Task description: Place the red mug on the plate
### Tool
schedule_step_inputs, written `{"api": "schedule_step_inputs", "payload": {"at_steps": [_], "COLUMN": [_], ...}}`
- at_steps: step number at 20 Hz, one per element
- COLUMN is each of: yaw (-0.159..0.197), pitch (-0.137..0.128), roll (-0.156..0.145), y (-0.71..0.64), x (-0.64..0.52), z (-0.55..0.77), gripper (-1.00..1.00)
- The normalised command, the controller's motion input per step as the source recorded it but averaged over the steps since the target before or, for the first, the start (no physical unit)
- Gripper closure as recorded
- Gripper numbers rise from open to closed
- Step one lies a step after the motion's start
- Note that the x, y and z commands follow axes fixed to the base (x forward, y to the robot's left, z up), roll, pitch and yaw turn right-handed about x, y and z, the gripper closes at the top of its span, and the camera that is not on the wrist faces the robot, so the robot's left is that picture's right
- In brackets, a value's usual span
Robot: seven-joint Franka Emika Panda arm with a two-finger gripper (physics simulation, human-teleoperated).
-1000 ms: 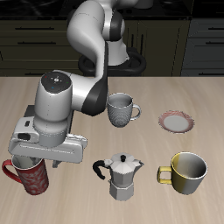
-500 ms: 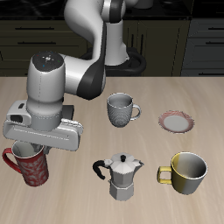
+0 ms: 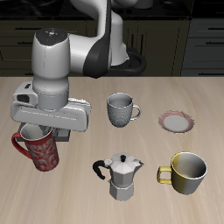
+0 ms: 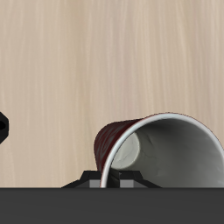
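Nearest the counter's (image 3: 87, 197) front edge stand the moka pot (image 3: 120, 176) and yellow mug (image 3: 186, 172). The red mug (image 3: 38, 149) hangs tilted off the counter, the fingers (image 3: 42, 130) closed on its rim. Farther back sit the grey mug (image 3: 120, 109) and the plate (image 3: 177, 122), well apart from the red mug.

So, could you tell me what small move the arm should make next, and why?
Probably carry the red mug across toward the plate. The gripper appears to hold the mug at its rim, clear of the table, while the plate lies bare beyond the grey mug, best skirted.
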Motion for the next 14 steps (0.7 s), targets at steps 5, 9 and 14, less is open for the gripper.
{"api": "schedule_step_inputs", "payload": {"at_steps": [5, 9, 14], "yaw": [0.032, 0.017, -0.003], "pitch": [-0.081, -0.081, -0.131], "roll": [0.085, -0.011, -0.095], "y": [0.27, 0.05, 0.21], "x": [-0.66, -0.43, -0.61], "z": [0.56, 0.4, 0.53], "gripper": [1.0, 1.0, 1.0]}}
